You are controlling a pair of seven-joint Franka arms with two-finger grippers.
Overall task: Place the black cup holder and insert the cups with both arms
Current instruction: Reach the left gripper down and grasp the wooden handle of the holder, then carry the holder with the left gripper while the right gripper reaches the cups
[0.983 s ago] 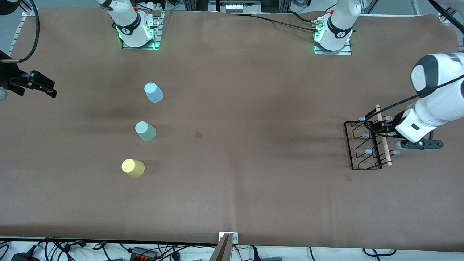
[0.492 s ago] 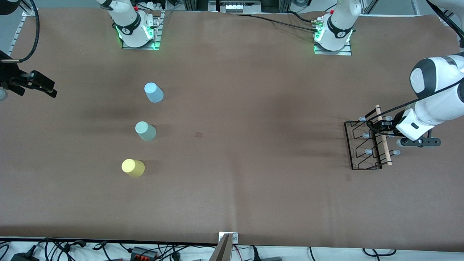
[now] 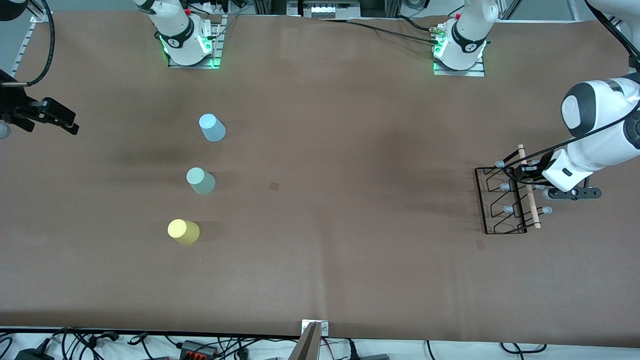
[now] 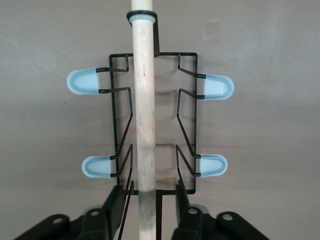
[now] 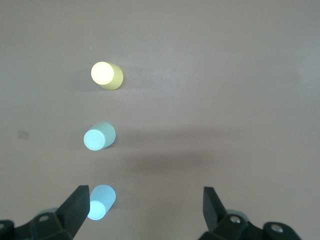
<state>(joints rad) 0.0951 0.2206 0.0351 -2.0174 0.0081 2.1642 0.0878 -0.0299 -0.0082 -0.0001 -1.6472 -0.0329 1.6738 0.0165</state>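
Observation:
The black cup holder (image 3: 530,200) lies on the table at the left arm's end, its wooden rod on top. My left gripper (image 3: 523,172) is open, with one finger on each side of the rod (image 4: 144,100) and gaps between; in the left wrist view (image 4: 148,200) the light-blue-tipped prongs stick out to both sides. The blue cup (image 3: 212,127), the green cup (image 3: 201,180) and the yellow cup (image 3: 183,231) stand in a row toward the right arm's end. My right gripper (image 3: 74,124) is open and empty, high over the table edge at the right arm's end. The right wrist view (image 5: 145,207) shows the yellow (image 5: 106,75), green (image 5: 98,137) and blue (image 5: 100,201) cups below.
The brown table cover (image 3: 320,250) is bare between the cups and the holder. Both arm bases (image 3: 187,42) stand along the edge farthest from the front camera. Cables lie along the nearest edge.
My left gripper has slid a little along the rod toward the arm bases. The holder, the cups and the right arm have not moved.

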